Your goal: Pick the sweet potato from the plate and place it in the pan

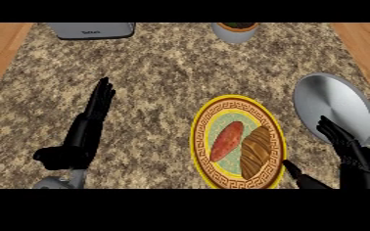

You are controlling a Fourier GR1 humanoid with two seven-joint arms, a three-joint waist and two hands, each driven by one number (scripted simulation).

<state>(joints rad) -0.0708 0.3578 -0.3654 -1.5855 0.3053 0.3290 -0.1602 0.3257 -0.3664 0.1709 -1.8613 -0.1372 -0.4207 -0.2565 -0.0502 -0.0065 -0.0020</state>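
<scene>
Well, we are at the very start of the pick: the sweet potato [227, 141] lies untouched on the left half of the plate [196, 137], with a brown pastry [254, 152] just beside it on the right. The plate sits toward the near edge of the counter [166, 78], right of the middle. Our right hand [350, 156] hovers just off the plate's right rim, fingers spread and thumb apart, grasping nothing. Our left hand [90, 122] rests near the counter's left edge, released too. The pan [325, 98] waits by the right edge, just beyond the plate. By our reckoning, the right hand must next reach across the pastry, curl round the sweet potato alone, lift, and carry it right to the pan.
</scene>
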